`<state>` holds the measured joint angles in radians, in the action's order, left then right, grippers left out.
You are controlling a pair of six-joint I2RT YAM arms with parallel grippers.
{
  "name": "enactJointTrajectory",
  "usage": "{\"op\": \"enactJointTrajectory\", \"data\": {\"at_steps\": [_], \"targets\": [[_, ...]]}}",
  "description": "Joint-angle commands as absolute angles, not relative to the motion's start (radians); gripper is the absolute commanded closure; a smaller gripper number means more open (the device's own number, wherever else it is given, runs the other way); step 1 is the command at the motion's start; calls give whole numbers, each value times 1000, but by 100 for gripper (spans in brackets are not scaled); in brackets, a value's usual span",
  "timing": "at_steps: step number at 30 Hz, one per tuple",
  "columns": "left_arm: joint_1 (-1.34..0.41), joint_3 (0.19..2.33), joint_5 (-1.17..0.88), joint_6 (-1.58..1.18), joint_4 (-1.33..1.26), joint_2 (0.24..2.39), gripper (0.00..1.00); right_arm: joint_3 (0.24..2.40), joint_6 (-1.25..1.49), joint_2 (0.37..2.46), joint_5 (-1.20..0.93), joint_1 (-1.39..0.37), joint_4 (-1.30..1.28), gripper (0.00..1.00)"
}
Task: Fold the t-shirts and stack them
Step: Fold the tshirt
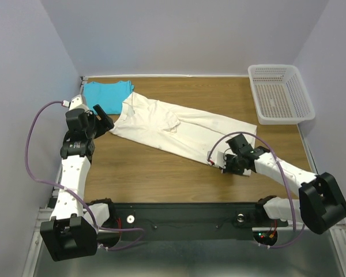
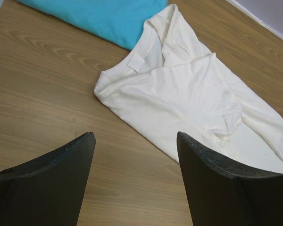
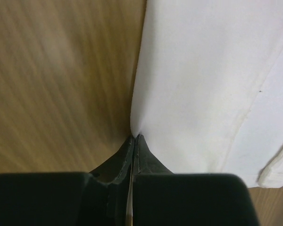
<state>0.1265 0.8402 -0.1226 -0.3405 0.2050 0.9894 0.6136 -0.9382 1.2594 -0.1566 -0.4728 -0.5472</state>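
**A:** Count it off for me. How many shirts?

**B:** Two. One cream shirt (image 1: 179, 130) and one blue shirt (image 1: 106, 95), both on the table (image 1: 138, 167). There is also one white basket (image 1: 279, 98), at the far right corner and close beside the cream shirt's right-hand end.

**A:** How do the shirts lie?

**B:** The blue shirt sits flat in the far left corner. The cream shirt is a long strip running slantwise from there toward the near right. Its collar end touches the blue shirt's edge, and in the left wrist view the collar lies just over that edge.

**A:** And the arms?

**B:** Two arms, one gripper each. The left arm (image 1: 72, 173) goes up the left side of the table. The left gripper (image 1: 104, 118) is raised above the wood, just beside the cream shirt's collar end and pointing at it. Its fingers stand wide apart with nothing between them — only bare table and cloth show below in its own camera.

**A:** The right one?

**B:** The right arm (image 1: 282, 170) stretches low from the near right toward the middle. The right gripper (image 1: 224, 164) is down at the near edge of the cream shirt's right-hand end.

**A:** Holding anything?

**B:** Yes. In the wrist view its fingers (image 3: 144, 155) are pressed tight together, and the cream cloth's edge runs straight into their tips — a pinch on the fabric where it meets the wood.
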Motion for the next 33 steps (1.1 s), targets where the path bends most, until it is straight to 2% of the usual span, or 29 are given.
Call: {"op": "enactJointTrajectory", "data": {"at_steps": [1,10,11,12,13,15,18,20,25,27,28,33], "targets": [[130,813,-150,-359,153,963,19,594,-1117,1171,-133,-479,-774,99],[130,779,-215,-403,121,983,19,635,-1269,1132,-173,-477,-957,99],[129,776,-221,-405,123,985,19,652,-1278,1138,-175,-477,-962,91],[130,770,-219,-405,124,985,19,663,-1272,1140,-164,-477,-960,59],[129,767,-218,-405,126,985,19,682,-1247,1140,-161,-477,-957,47],[130,758,-207,-405,132,974,19,773,-1211,1137,-189,-477,-939,31],[130,753,-193,-403,140,962,19,912,-1077,1192,-245,-476,-873,21],[129,753,-190,-406,144,953,19,989,-936,1254,-268,-477,-784,21],[132,723,-207,-437,134,914,19,1295,-562,1596,-351,-468,-562,22],[130,707,-227,-451,124,907,19,1406,-366,1696,-397,-460,-531,22],[132,692,-232,-463,114,905,19,1513,-216,1809,-385,-459,-493,23],[133,657,-255,-479,89,902,19,1842,52,2090,-393,-445,-482,25]]}}
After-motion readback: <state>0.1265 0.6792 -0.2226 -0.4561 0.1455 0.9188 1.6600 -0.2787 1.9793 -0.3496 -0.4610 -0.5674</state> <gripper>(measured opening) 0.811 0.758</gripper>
